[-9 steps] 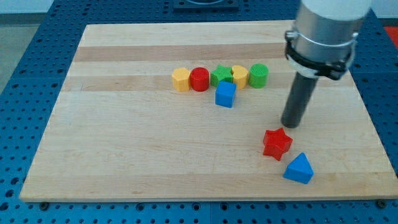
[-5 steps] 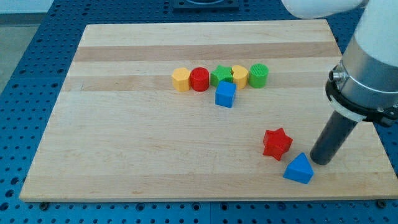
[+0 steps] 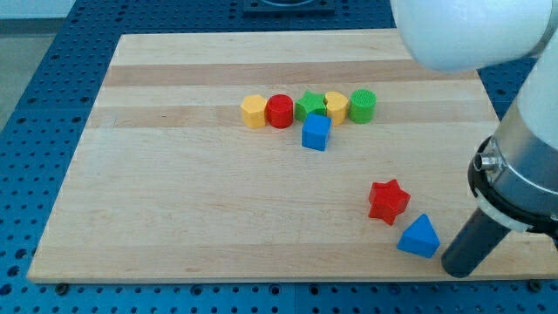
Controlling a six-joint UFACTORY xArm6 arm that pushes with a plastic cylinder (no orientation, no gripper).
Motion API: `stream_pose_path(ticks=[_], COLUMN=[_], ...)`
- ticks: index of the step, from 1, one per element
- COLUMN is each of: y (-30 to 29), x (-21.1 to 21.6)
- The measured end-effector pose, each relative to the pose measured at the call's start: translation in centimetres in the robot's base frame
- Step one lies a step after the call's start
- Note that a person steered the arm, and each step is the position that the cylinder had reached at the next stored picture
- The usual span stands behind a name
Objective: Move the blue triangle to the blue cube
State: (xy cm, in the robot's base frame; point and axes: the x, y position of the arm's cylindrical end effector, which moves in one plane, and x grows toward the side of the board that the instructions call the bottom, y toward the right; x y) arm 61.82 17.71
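My tip (image 3: 457, 269), a bare rod gripping nothing, sits at about four o'clock of the blue triangle (image 3: 419, 236), just beside it, possibly touching. The blue cube (image 3: 316, 133) lies well apart toward eleven o'clock.

Eight blocks lie on the desk (image 3: 174, 209). Two are blue: one blue cube (image 3: 316, 133) and one blue triangle (image 3: 419, 236). Two are red: one red cylinder (image 3: 280, 112) and one red star (image 3: 388, 201). Two are green: one green star (image 3: 309, 106) and one green cylinder (image 3: 363, 105). Two are yellow: one yellow hexagon (image 3: 254, 112) and one yellow block (image 3: 336, 105), its shape unclear.
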Motion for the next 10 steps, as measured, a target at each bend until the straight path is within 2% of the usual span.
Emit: stream_pose_path(ticks=[2, 6, 10], y=[-0.2, -8.0, -9.0], x=[-0.9, -1.8, -4.0])
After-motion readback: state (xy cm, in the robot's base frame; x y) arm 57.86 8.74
